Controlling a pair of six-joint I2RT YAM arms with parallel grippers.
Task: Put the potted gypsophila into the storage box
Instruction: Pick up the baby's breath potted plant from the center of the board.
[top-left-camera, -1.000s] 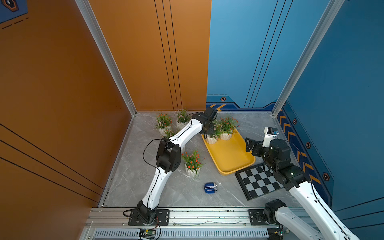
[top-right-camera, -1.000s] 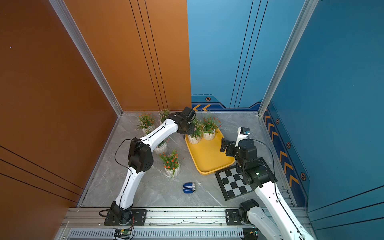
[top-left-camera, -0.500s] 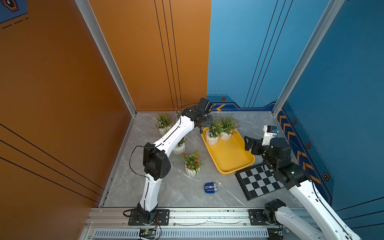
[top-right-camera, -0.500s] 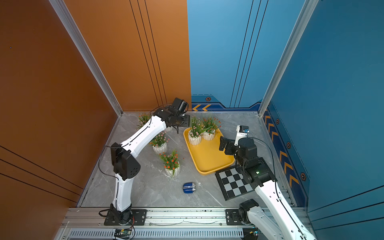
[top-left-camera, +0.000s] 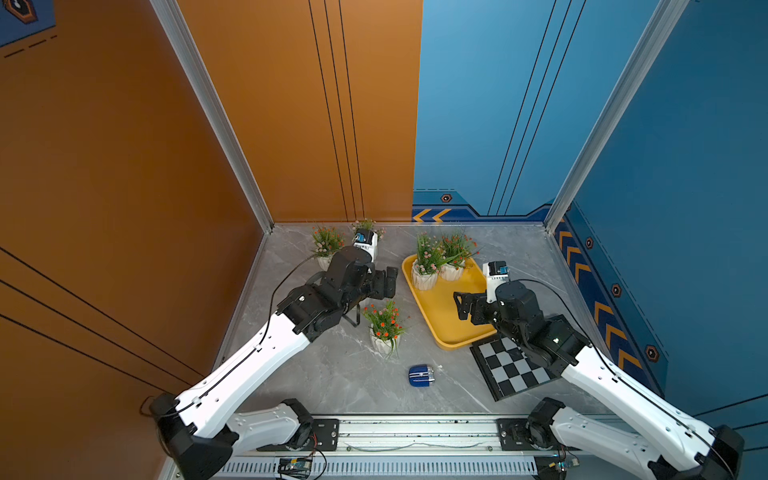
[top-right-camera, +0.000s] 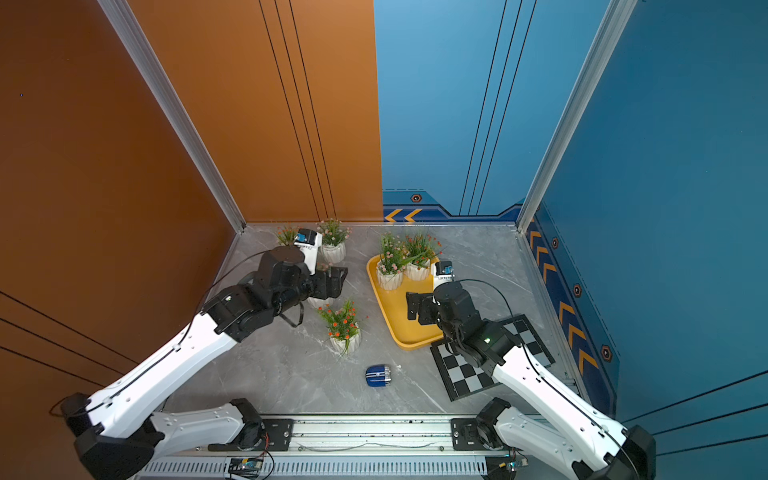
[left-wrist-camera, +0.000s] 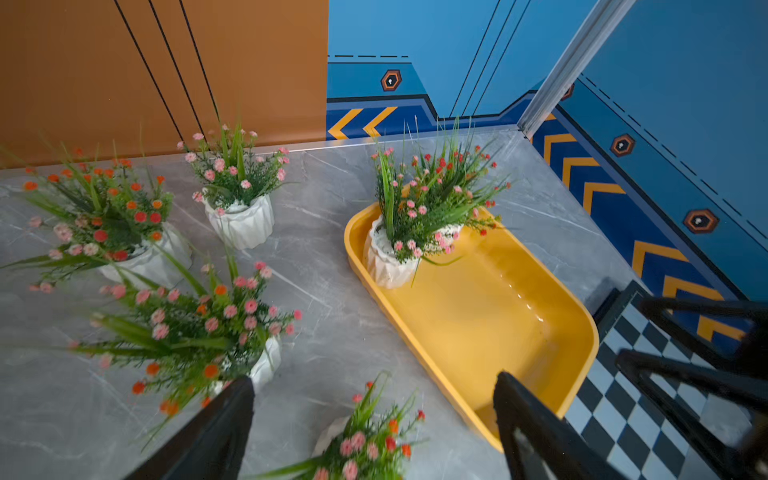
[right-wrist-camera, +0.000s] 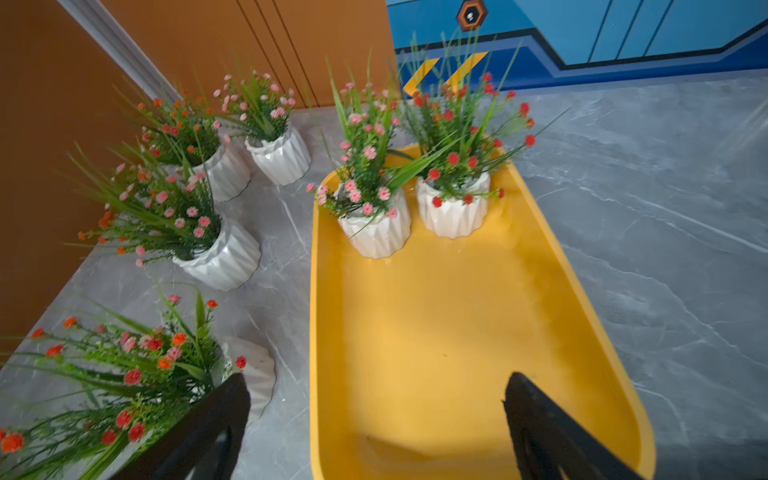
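The storage box (top-left-camera: 446, 316) (top-right-camera: 397, 320) is a shallow yellow tray right of centre. Two potted gypsophila stand at its far end: a pink one (top-left-camera: 424, 272) (right-wrist-camera: 374, 224) and a red one (top-left-camera: 453, 264) (right-wrist-camera: 453, 208). Several more stand on the table to its left, among them an orange-red one (top-left-camera: 384, 330) (top-right-camera: 344, 330). My left gripper (top-left-camera: 388, 282) (left-wrist-camera: 374, 378) hangs open and empty above the table, left of the box. My right gripper (top-left-camera: 462, 305) (right-wrist-camera: 378, 376) is open and empty over the box's near end.
A black-and-grey checkered board (top-left-camera: 513, 368) (top-right-camera: 488, 359) lies at the box's near right corner. A small blue object (top-left-camera: 421, 376) lies near the front. Two pots (top-right-camera: 332, 243) (top-right-camera: 286, 235) stand by the back wall, and one pot (left-wrist-camera: 195, 328) sits under my left wrist.
My left gripper has opened, leaving the pink pot in the box, and drawn back left over the table. The right gripper has moved left over the box.
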